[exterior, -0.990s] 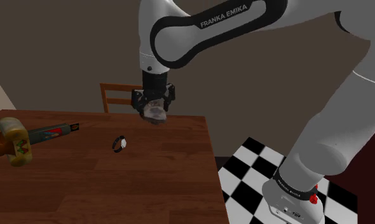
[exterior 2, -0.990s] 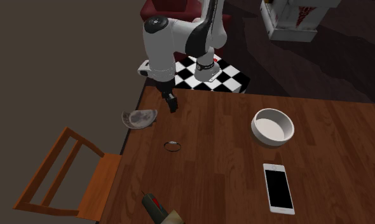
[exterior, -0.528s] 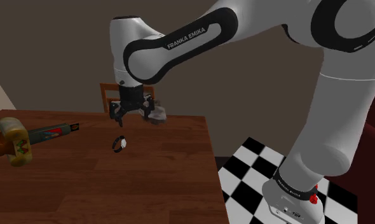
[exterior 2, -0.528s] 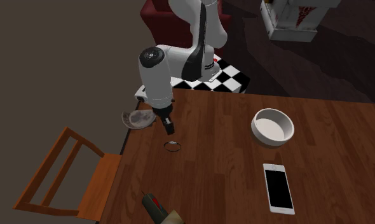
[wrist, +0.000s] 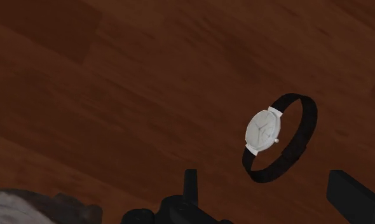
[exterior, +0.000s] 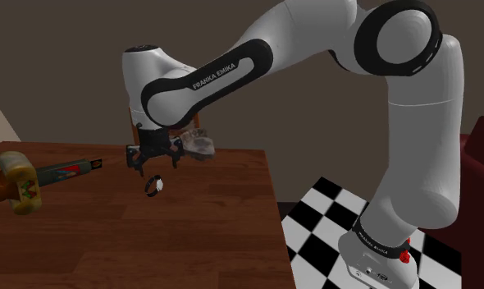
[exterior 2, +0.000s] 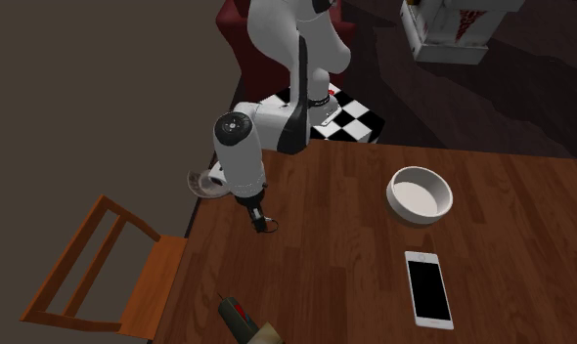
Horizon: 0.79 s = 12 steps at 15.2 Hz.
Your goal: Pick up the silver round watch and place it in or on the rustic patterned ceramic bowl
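Note:
A round silver-faced watch (exterior: 154,185) with a black band lies on the wooden table (exterior: 199,238); I also see the watch (exterior 2: 268,226) (wrist: 264,131) from across the table and from the wrist. My gripper (exterior: 154,161) hangs open just above it, fingers spread. In the wrist view the watch sits on the wood ahead of the gripper (wrist: 272,194), between the lines of the two fingers, untouched. A grey patterned bowl (exterior: 201,145) stands at the table's far edge behind the hand; in the second exterior view this bowl (exterior 2: 203,183) is partly hidden by the arm.
A white bowl (exterior 2: 420,193) and a white phone (exterior 2: 428,288) lie toward the second exterior view's right. A yellow-headed mallet (exterior: 20,182) rests at the shoulder view's left. A wooden chair (exterior 2: 101,264) stands at the table's edge beside the grey bowl. Checkered floor (exterior: 339,213) lies beyond.
The arm has swung toward the shoulder view's left, away from the grey bowl, and come down. The open gripper now hangs over the watch, which has not moved.

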{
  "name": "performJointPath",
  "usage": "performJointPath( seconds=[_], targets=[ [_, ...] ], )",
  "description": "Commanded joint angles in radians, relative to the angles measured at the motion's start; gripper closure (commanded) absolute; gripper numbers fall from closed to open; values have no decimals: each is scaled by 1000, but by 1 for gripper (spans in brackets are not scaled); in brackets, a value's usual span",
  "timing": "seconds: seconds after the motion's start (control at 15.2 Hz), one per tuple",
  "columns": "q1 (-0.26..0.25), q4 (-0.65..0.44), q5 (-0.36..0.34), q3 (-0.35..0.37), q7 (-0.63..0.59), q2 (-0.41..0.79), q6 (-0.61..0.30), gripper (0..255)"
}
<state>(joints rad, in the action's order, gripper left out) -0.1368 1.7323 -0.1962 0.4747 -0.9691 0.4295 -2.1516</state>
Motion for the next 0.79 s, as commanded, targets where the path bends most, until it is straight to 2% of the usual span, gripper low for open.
performJointPath(
  seconds=[0.0,0.66,0.73],
  targets=[
    [-3,9,-8,-4,-5,14,-22,0],
    [-6,15,-15,-8,-9,25,-38,0],
    [-6,15,-15,-8,-9,25,-38,255]
  ],
)
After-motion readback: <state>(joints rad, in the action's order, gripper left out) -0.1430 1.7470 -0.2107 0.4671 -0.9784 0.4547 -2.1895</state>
